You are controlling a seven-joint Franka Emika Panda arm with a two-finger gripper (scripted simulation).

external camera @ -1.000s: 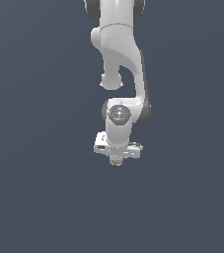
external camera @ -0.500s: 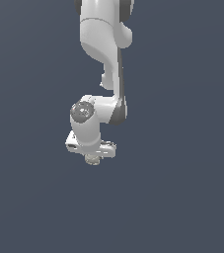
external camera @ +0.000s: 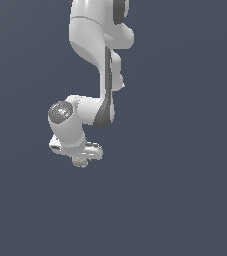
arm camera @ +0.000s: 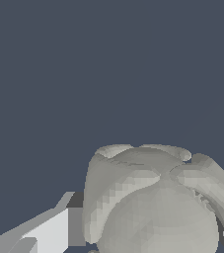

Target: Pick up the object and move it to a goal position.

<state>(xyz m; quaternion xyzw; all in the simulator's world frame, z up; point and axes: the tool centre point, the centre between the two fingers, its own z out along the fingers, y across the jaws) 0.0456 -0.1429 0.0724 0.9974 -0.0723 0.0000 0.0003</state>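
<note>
The object is a small lumpy pale grey-beige lump just under the white hand of the arm in the exterior view. My gripper is shut on it, with the lump peeking out below the hand. In the wrist view the object fills the near part of the picture, and one white finger presses against its side. The other finger is mostly hidden behind the lump. The arm hangs in mid-air, tilted toward the exterior view's left.
Only a flat dark blue-grey background surrounds the arm in both views. No goal marker, table edge or other object shows.
The arm has swung steadily toward the exterior view's left, carrying the object with it, and the wrist has tilted. The grip has stayed shut on the lump.
</note>
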